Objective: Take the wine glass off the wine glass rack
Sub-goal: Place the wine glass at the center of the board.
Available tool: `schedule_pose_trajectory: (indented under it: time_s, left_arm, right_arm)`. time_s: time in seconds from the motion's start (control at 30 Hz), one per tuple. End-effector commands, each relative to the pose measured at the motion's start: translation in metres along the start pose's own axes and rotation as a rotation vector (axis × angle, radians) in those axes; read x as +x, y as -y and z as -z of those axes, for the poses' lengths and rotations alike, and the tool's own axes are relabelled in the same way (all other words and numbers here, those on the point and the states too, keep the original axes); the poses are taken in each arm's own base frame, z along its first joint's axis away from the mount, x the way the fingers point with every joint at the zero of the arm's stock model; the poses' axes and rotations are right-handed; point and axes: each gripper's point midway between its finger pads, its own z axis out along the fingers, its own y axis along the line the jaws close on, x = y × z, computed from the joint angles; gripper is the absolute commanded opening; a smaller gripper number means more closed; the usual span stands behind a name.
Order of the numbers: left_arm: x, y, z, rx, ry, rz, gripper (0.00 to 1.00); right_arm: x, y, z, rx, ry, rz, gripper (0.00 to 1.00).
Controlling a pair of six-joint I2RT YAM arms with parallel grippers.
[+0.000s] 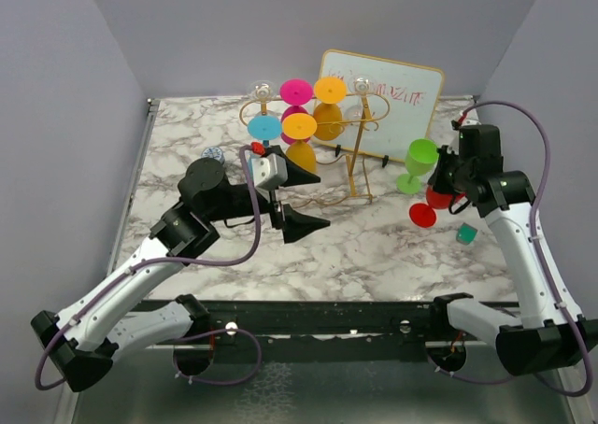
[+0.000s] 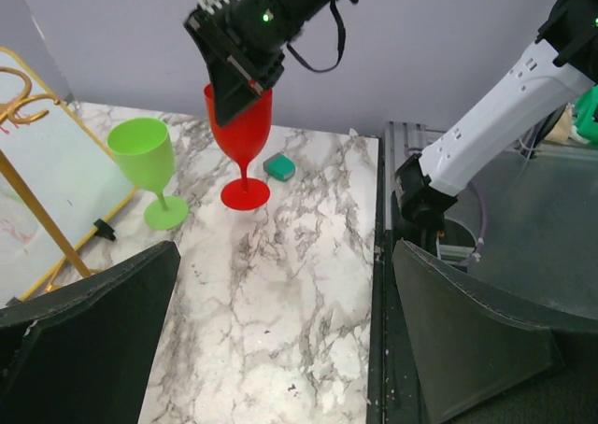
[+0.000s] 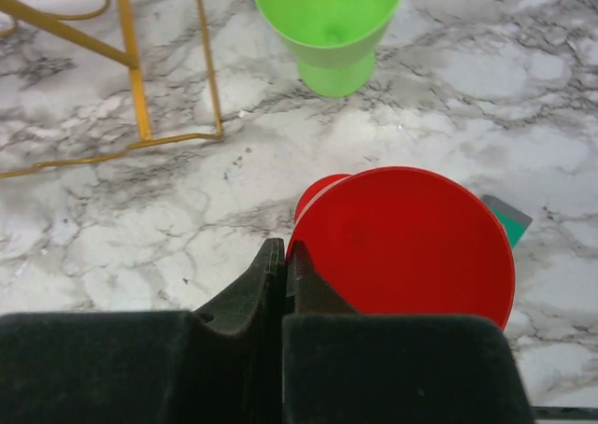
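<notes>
Counter [image 1: 374, 247]: marbled. Rack [image 3: 137, 97] stands mid-far, whiteboard [image 1: 388, 106] just behind it. Several coloured glasses [image 1: 299, 125] hang on the rack, bowls down.

Right arm reaches over the right side of the counter. Right pincer [image 3: 285, 256] is pinching the rim of the red glass [image 2: 241, 130]. This glass is off the rack and well apart from it. It is upright, just near of the green glass [image 1: 420, 153], which stands free. The red foot is at or just above the counter; contact not certain.

Left pincer [image 1: 322, 201] is spread and holds nothing, just near of the rack.

Small teal block [image 2: 278, 167] lies near the red foot, on its right side.

Step, as judged: set-down of the removed glass. Next move calls for the foot seated flat, then the fingers parted and lifted straight up off the rim. A sideways drag could tip the glass into the green one.
</notes>
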Motion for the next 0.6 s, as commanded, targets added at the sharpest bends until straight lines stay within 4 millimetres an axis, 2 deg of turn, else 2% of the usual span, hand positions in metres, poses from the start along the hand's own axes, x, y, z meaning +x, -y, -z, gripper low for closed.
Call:
schedule_pose_trajectory:
  time_s: [0.0, 0.13, 0.3, 0.47, 0.57]
  left_arm:
    - [-0.004, -0.005, 0.008, -0.058, 0.012, -0.016, 0.99]
    - [-0.005, -0.009, 0.012, -0.102, 0.034, -0.006, 0.99]
    - [-0.005, -0.015, 0.013, -0.14, 0.047, 0.001, 0.99]
    - [-0.011, -0.01, 0.013, -0.122, 0.073, 0.009, 0.99]
    - [-0.015, -0.009, 0.015, -0.122, 0.104, 0.002, 0.99]
  right_arm:
    - [-0.002, 0.022, -0.016, 0.13, 0.064, -0.046, 0.0]
    - [-0.005, 0.036, -0.034, 0.226, 0.085, -0.094, 0.01]
    - [-0.024, 0.044, -0.05, 0.283, 0.178, -0.127, 0.01]
    - [-0.037, 0.057, -0.063, 0.368, 0.242, -0.176, 0.01]
    - [-0.043, 0.069, -0.065, 0.454, 0.265, -0.209, 0.01]
